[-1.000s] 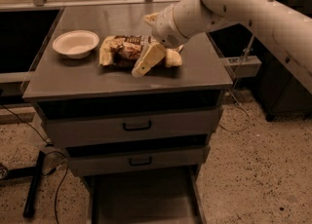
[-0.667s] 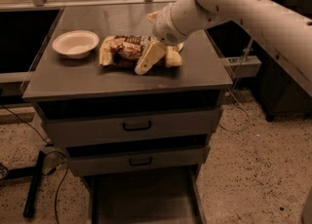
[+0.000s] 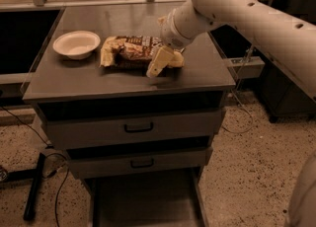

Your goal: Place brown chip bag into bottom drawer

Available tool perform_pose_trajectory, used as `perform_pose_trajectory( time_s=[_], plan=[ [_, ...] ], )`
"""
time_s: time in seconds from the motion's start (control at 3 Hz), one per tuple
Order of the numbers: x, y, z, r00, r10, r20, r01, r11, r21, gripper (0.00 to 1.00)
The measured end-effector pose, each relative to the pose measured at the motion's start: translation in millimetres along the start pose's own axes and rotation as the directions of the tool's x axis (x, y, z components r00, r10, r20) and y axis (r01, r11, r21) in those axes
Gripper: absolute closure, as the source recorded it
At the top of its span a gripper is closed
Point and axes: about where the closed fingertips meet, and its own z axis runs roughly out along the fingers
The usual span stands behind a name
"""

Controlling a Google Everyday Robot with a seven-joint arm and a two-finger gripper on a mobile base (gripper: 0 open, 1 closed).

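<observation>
The brown chip bag (image 3: 132, 51) lies flat on the grey cabinet top (image 3: 74, 78), just right of the white bowl. My gripper (image 3: 159, 62) is down at the bag's right end, with one pale part in front of the bag's near edge and touching or nearly touching it. The tip of the other finger shows behind the wrist. The bottom drawer (image 3: 143, 199) stands pulled out at the foot of the cabinet, and nothing shows inside it.
A white bowl (image 3: 76, 44) sits on the cabinet top left of the bag. Two upper drawers with black handles (image 3: 138, 128) are shut. My thick white arm (image 3: 247, 11) reaches in from the right. A black stand leg and cables (image 3: 37, 186) lie on the floor at left.
The upper arm has swung a little to the left and the gripper has shifted slightly right along the bag's end. The bag and bowl have not moved.
</observation>
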Motion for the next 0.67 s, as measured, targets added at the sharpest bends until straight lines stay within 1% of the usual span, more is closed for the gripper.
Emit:
perform_pose_trajectory(
  time_s=[0.33,0.67],
  plan=[
    [19.0,-2.4,4.4,1.000,0.019,-0.024,-0.019,0.9998,-0.001,0.00],
    [19.2,-2.4,4.5,1.000,0.019,-0.025,-0.019,0.9998,-0.001,0.18]
  ],
)
